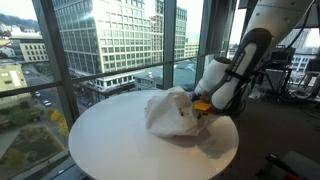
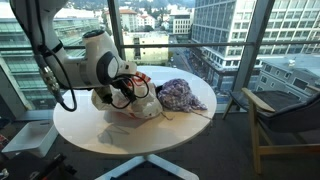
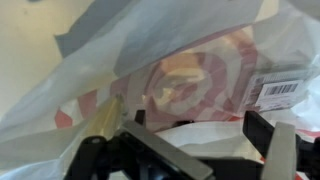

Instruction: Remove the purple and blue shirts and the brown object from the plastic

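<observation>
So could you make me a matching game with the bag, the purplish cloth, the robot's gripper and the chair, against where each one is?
Things:
1 plastic bag
2 purplish cloth
3 gripper
4 chair

Places:
A standing apart from the table
B mid-table, under the gripper
C open, right at the bag
D on the table beside the bag

Pairs: 1-B, 2-D, 3-C, 4-A

The plastic (image 2: 140, 108) lies on the table (image 2: 95, 135). A crumpled cloth (image 2: 182, 95) lies just beside it, and a chair (image 2: 285, 120) stands off past the cloth's side.
</observation>
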Action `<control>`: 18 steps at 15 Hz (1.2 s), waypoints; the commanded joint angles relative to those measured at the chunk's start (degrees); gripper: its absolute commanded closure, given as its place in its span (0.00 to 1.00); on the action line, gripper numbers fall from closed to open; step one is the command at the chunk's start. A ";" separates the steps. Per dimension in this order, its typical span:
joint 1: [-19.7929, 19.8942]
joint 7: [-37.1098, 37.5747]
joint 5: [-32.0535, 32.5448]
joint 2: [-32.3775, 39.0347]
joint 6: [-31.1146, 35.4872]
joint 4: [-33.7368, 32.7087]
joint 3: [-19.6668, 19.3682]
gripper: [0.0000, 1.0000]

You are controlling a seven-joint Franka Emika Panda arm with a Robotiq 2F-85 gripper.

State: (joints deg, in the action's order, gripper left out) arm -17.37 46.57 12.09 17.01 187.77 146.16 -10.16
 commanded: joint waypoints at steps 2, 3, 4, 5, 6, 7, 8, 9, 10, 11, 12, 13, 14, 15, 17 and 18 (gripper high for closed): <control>18.43 2.47 2.97 1.47 1.00 0.49 20.43 0.00; 21.99 2.35 3.08 2.80 0.38 -0.10 24.08 0.00; 23.82 1.62 3.05 3.84 -0.73 -0.65 25.51 0.00; 25.62 1.10 2.97 4.46 -1.47 -0.93 26.75 0.00; 25.09 0.58 2.71 4.56 -1.78 -1.11 25.35 0.00; 22.42 -4.99 -5.92 3.41 -0.94 0.65 25.68 0.00; 23.05 -6.27 -7.37 3.92 -0.88 0.66 25.81 0.00; 23.05 -8.28 -9.44 4.15 -0.95 0.61 25.88 0.00; 23.67 -9.32 -10.14 4.97 -0.06 0.37 27.14 0.00; 24.47 -10.27 -11.51 5.69 0.84 0.02 28.58 0.00; 23.55 -11.99 -13.31 6.18 1.71 -0.40 28.25 0.00; 22.54 -13.48 -14.82 7.23 3.68 -0.82 27.65 0.00; 19.53 -15.00 -16.46 7.25 4.97 -0.96 24.82 0.00; 16.60 -16.87 -18.03 7.11 6.04 -1.05 22.22 0.00; 7.79 -22.21 -22.54 7.21 8.82 -1.17 13.76 0.00; 4.21 -25.06 -24.86 7.61 10.12 -1.33 9.94 0.00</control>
State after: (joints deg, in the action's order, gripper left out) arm -2.68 28.70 -6.65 23.76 193.60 145.82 9.45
